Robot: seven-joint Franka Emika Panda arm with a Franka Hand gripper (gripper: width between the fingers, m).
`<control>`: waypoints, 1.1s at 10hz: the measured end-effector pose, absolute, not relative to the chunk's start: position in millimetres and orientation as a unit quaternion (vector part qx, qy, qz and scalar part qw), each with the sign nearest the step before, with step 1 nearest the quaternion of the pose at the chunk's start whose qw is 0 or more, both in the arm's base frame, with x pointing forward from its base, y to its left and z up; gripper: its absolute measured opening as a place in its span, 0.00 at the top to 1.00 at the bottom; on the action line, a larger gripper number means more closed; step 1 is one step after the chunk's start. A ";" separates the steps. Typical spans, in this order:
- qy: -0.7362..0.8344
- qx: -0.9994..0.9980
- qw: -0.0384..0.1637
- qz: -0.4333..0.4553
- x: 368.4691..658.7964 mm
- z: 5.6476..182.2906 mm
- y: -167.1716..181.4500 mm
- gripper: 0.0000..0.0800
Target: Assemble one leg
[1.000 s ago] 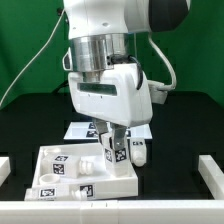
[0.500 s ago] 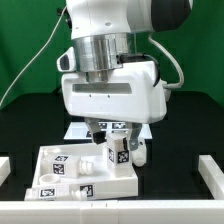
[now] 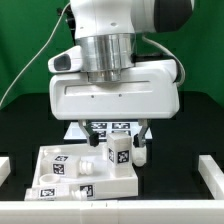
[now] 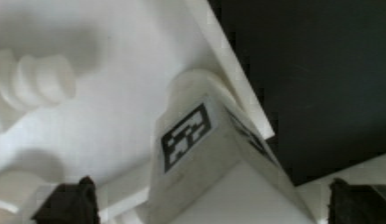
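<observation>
The leg (image 3: 118,152) is a small white post with black-and-white tags. It stands upright on the near right part of the large white slab (image 3: 55,172). In the wrist view the leg (image 4: 204,140) rises between my two dark fingertips (image 4: 69,200), with a gap on each side. My gripper (image 3: 120,138) is open and hangs straight over the leg, straddling its top; in the wrist view my gripper (image 4: 213,205) is also open. The broad white hand is above the top of the leg in the exterior view.
A second white leg (image 3: 141,153) lies just off the slab, at the exterior view's right of it. A short ribbed white part (image 3: 88,167) lies on the slab. The marker board (image 3: 78,130) lies behind. White rails (image 3: 212,172) border the table.
My hand has turned about its vertical axis over the leg and now faces the camera broadside. The fingers, close on the leg before, now stand apart. The leg has stayed in place.
</observation>
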State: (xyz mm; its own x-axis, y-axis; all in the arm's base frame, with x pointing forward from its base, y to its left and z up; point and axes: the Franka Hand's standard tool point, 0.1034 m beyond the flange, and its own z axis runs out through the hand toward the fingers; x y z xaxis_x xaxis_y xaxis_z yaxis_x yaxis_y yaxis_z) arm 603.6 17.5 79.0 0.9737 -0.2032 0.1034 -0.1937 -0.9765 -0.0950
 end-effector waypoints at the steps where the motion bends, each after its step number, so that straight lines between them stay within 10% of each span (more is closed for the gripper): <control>1: 0.047 -0.997 0.039 -0.051 603.2 78.4 17.4 0.19; 7: -0.106 -0.993 0.026 -0.054 603.3 78.6 17.4 0.26; 9: -0.105 -0.993 0.026 -0.054 603.2 78.3 17.3 0.65; 11: -0.089 -0.994 0.028 -0.053 603.1 78.2 17.3 0.65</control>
